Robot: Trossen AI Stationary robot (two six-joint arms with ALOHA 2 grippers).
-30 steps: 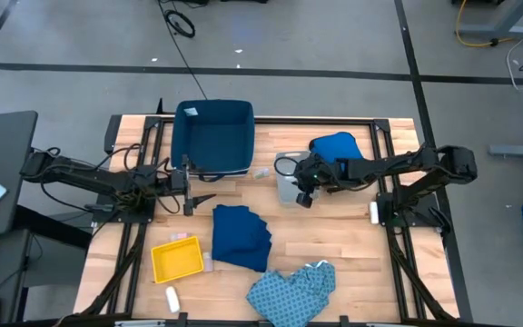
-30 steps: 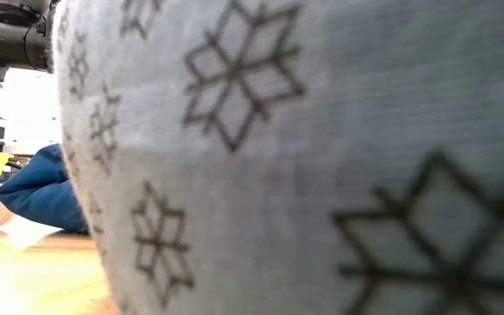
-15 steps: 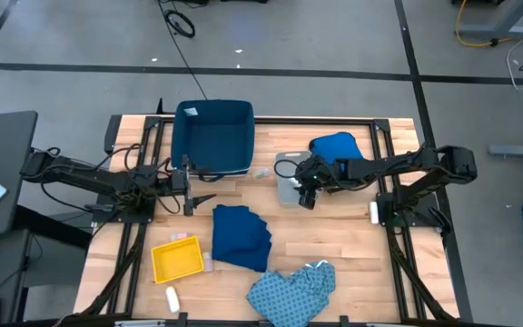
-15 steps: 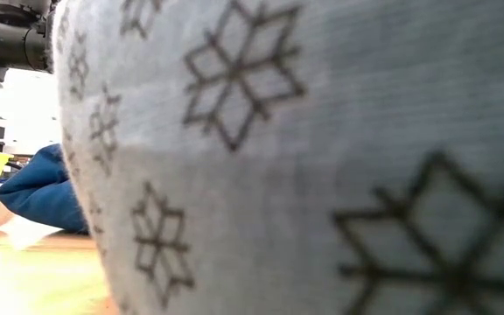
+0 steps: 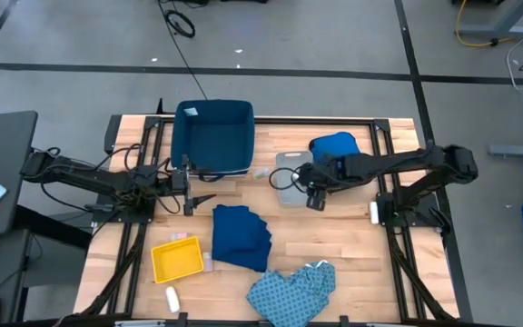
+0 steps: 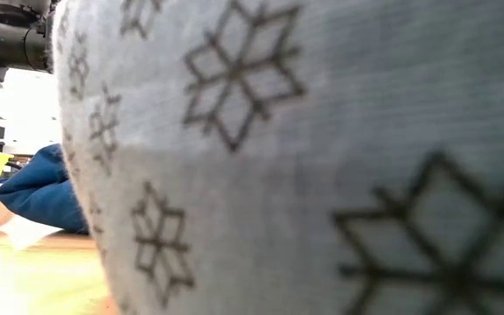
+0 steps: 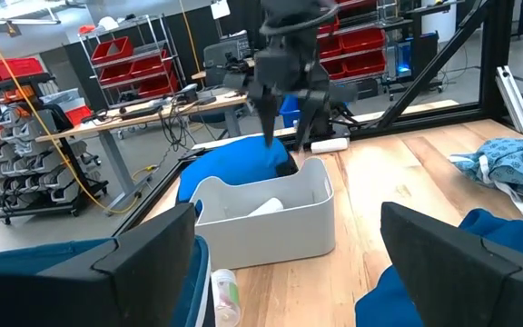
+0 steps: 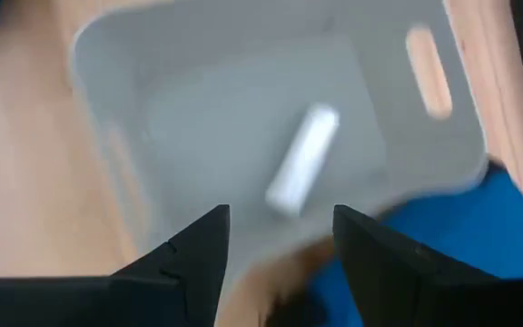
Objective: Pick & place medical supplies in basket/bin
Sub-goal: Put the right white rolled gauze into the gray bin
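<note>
My right gripper (image 5: 315, 197) is open and empty, above the near right corner of the small light grey tray (image 5: 288, 175); it also shows in the left wrist view (image 7: 286, 134). A white roll (image 8: 302, 160) lies flat on the tray's floor. My left gripper (image 5: 203, 187) is open and empty, level over the table in front of the navy bin (image 5: 213, 136). The navy garment (image 5: 241, 236) lies mid-table. The light blue patterned garment (image 5: 293, 291) lies at the near edge. The yellow tray (image 5: 177, 259) sits near left.
The royal-blue puffy bundle (image 5: 337, 145) lies right behind the grey tray. Small white packets lie beside the yellow tray (image 5: 207, 262), at the near edge (image 5: 172, 297) and between bin and grey tray (image 5: 261, 172). The patterned garment (image 6: 304, 157) blocks most of the low view.
My right gripper has moved a little toward the table's right edge, from over the grey tray to its near right corner, so more of the tray shows. The left arm has kept still.
</note>
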